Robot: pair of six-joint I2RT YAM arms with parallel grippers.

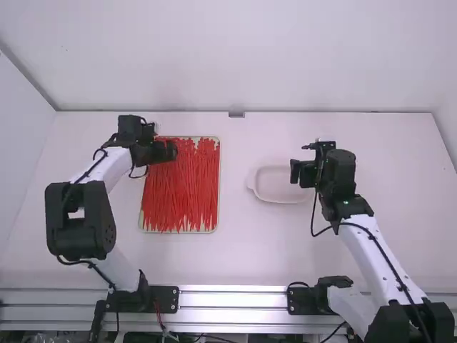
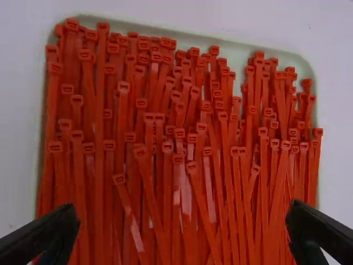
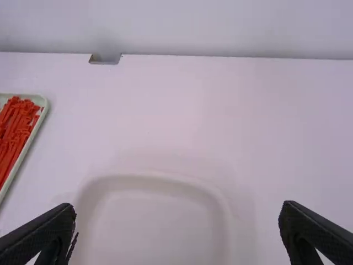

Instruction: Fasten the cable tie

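Note:
A thick pile of orange-red cable ties [image 1: 183, 186] [image 2: 182, 154] lies on a pale flat tray [image 1: 216, 187] [image 2: 242, 52] left of the table's middle. My left gripper [image 1: 170, 151] [image 2: 182, 232] hovers over the pile's far left end, open, with its black fingers [image 2: 47, 234] spread wide over the ties and nothing between them. My right gripper [image 1: 300, 174] [image 3: 176, 232] is open above the right side of a white empty dish [image 1: 280, 184] [image 3: 154, 215]; the tray's corner with ties [image 3: 16, 127] shows far off in the right wrist view.
A small grey bracket [image 1: 236, 113] [image 3: 105, 58] sits at the table's far edge against the back wall. Bare white tabletop [image 1: 385, 164] stretches to the right of the dish and along the front near the arm bases.

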